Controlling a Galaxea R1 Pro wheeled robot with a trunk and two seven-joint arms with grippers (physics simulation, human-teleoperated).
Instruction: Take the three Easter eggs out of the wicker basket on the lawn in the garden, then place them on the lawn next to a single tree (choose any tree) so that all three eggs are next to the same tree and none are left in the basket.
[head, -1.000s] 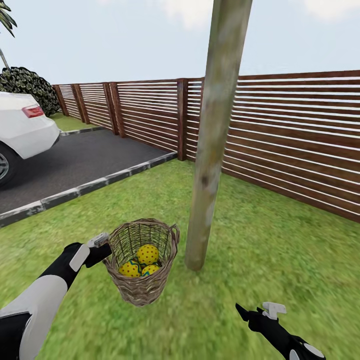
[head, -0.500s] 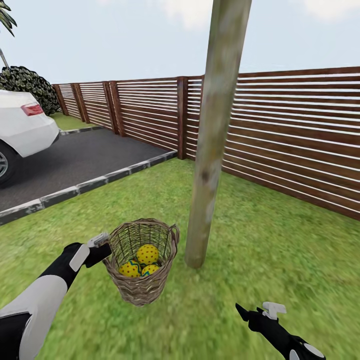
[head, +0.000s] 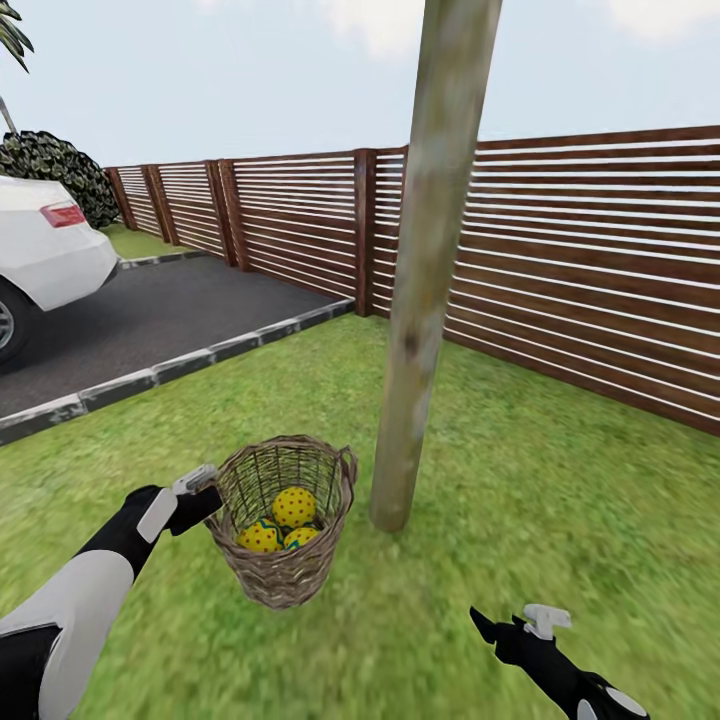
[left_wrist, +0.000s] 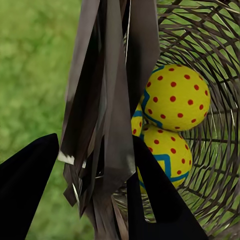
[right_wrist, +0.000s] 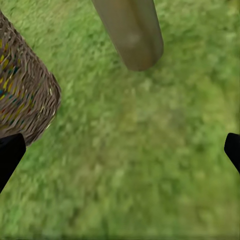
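Three Easter eggs (head: 283, 522) in wicker basket (head: 285, 580)

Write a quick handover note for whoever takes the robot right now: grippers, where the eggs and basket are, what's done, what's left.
Left gripper: jaws shut on the basket rim.
Right gripper: open, empty, low over the grass to the right of the basket.
Eggs: all three lie in the basket, which is close beside the tree trunk.
Done: basket is at a tree.
Left: take out each egg and set all three on the grass by this trunk.
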